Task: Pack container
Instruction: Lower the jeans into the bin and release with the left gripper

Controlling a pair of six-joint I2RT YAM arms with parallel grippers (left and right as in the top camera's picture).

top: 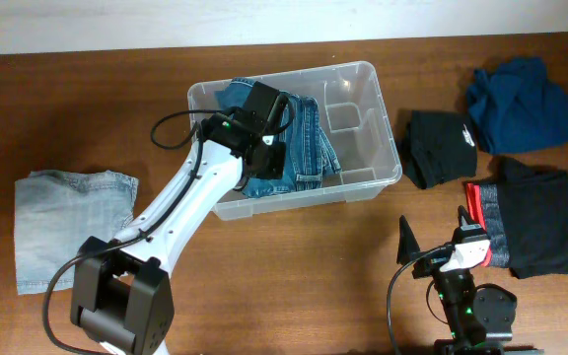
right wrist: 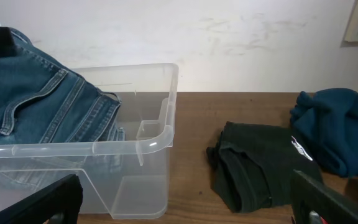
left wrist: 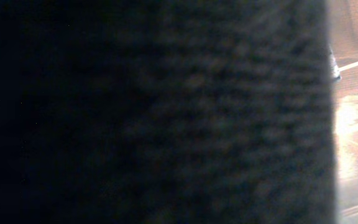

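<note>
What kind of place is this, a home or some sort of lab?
Probably a robotics lab or test bench, not a home: a white-and-black robot arm at a brown wooden table, a clear rectangular plastic bin holding folded blue denim jeans, and a bare white wall.

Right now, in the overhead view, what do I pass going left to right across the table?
Pale denim cloth → clear bin → black shirt → blue top.
</note>
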